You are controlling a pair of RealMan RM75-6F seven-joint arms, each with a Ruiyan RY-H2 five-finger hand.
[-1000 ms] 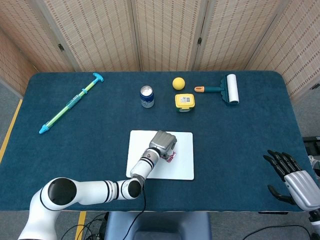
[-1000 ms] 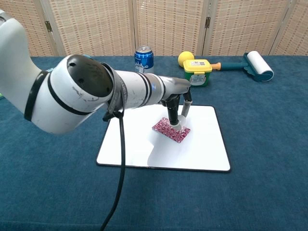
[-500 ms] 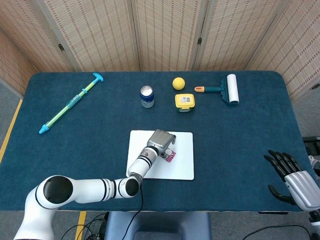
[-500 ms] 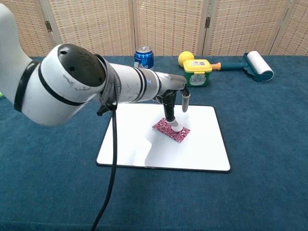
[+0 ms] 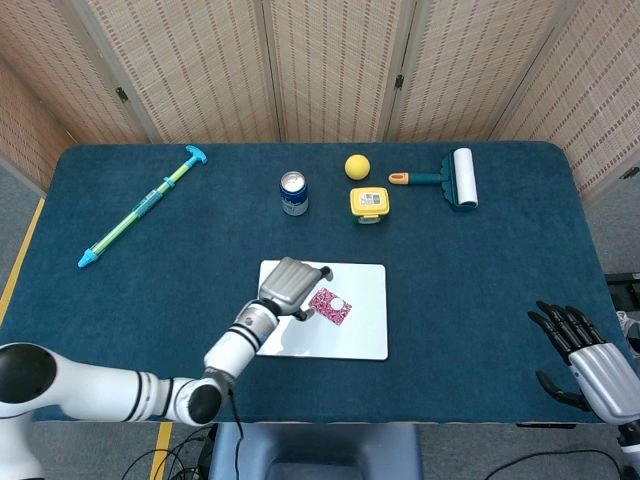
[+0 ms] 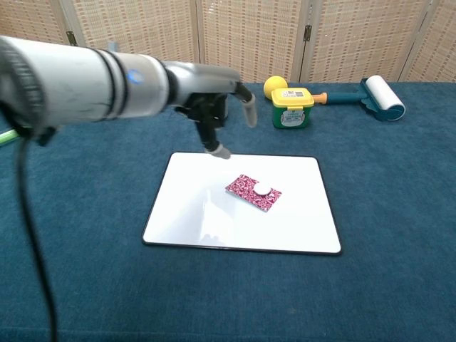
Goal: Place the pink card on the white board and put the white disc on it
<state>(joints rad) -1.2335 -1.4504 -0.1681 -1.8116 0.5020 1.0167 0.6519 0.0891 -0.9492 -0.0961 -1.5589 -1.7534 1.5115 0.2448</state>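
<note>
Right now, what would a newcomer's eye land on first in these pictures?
The white board near the table's front, bright against the blue cloth, with the pink card lying on it and the white disc sitting on the card. Next, the left hand, empty, above the board's far-left corner. At the back stand a yellow ball and a lint roller.

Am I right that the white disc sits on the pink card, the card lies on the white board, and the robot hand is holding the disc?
Not quite: the left robot hand is lifted clear, as the chest view shows. The white disc sits on the pink card, on the white board.
</note>
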